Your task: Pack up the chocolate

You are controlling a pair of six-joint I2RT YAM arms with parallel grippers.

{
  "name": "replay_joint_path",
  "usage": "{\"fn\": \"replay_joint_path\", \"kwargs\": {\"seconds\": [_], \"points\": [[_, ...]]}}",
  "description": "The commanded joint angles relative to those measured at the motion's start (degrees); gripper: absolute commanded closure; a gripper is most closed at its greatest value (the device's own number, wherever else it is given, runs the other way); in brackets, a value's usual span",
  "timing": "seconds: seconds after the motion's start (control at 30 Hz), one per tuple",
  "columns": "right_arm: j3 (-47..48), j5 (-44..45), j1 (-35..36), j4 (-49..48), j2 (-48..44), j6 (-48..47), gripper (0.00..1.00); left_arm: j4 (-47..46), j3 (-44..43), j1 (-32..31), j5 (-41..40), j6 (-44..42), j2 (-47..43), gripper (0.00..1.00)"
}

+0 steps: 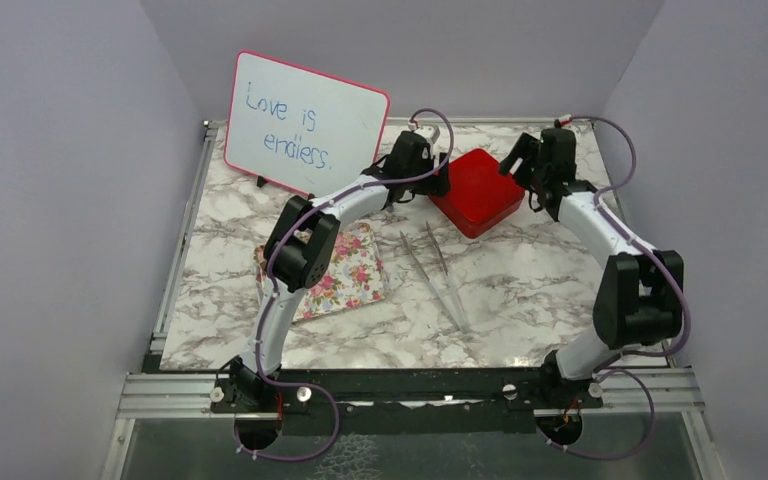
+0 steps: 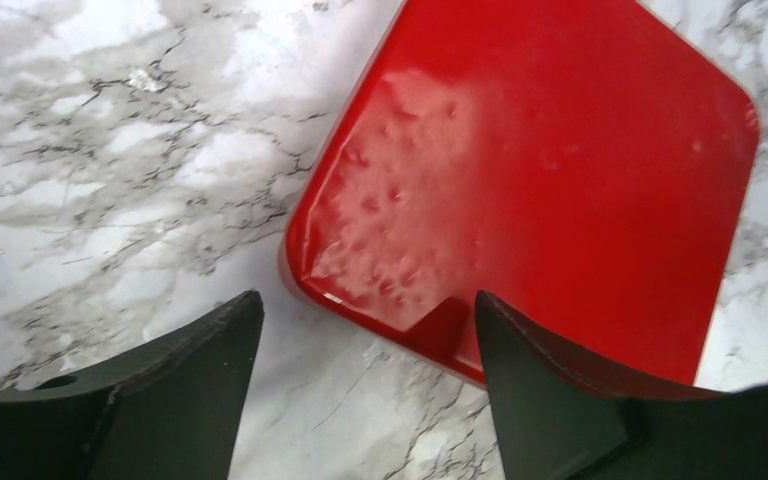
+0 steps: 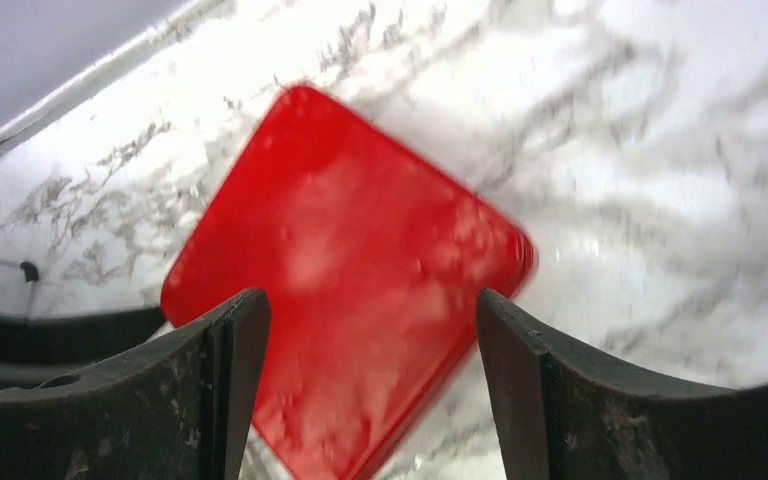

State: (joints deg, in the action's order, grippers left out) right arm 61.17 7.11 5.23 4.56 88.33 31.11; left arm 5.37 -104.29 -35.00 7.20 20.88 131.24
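Note:
No chocolate shows in any view. The red square box (image 1: pixel 477 190) stands closed at the back middle of the marble table. It shows large in the left wrist view (image 2: pixel 560 170) and the right wrist view (image 3: pixel 350 270). My left gripper (image 1: pixel 438 183) is open and empty at the box's left corner; in its wrist view (image 2: pixel 365 305) its right finger (image 2: pixel 540 390) overlaps the box's near edge. My right gripper (image 1: pixel 525 165) is open and empty just above the box's right side, and in its own view (image 3: pixel 370 300) the box lies between and below its fingers.
A pink floral tray (image 1: pixel 355 275) lies at the left, partly hidden by my left arm. Metal tweezers (image 1: pixel 440 270) lie in the middle of the table. A whiteboard (image 1: pixel 305 125) reading "Love is endless" stands at the back left. Grey walls close the sides.

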Motion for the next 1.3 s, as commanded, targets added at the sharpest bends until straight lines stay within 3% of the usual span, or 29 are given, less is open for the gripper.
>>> {"fn": "replay_joint_path", "kwargs": {"seconds": [0.0, 0.27, 0.43, 0.73, 0.9, 1.27], "points": [[10.5, -4.5, -2.2, 7.5, 7.8, -10.8, 0.22, -6.8, 1.1, -0.4, 2.9, 2.5, -2.2, 0.27], [14.1, -10.1, -4.9, 7.6, 13.9, -11.7, 0.26, -10.3, 1.4, -0.5, 5.1, 2.5, -2.2, 0.44], [14.9, -11.3, -6.5, 8.5, 16.3, -11.9, 0.29, -11.5, 1.8, -0.7, 5.3, 2.7, -2.9, 0.44], [11.1, -12.8, -6.7, 8.9, 14.8, -12.5, 0.35, -2.8, 0.6, -0.9, -0.7, 0.3, -2.9, 0.45], [11.4, -14.9, -6.7, 11.3, 15.8, -14.2, 0.39, -0.8, 1.8, -1.1, -4.0, -0.8, -5.2, 0.38], [12.2, -18.3, -6.6, 15.5, 15.5, -17.7, 0.40, -2.6, 1.7, -1.0, -0.8, 1.2, -3.9, 0.26]]}}
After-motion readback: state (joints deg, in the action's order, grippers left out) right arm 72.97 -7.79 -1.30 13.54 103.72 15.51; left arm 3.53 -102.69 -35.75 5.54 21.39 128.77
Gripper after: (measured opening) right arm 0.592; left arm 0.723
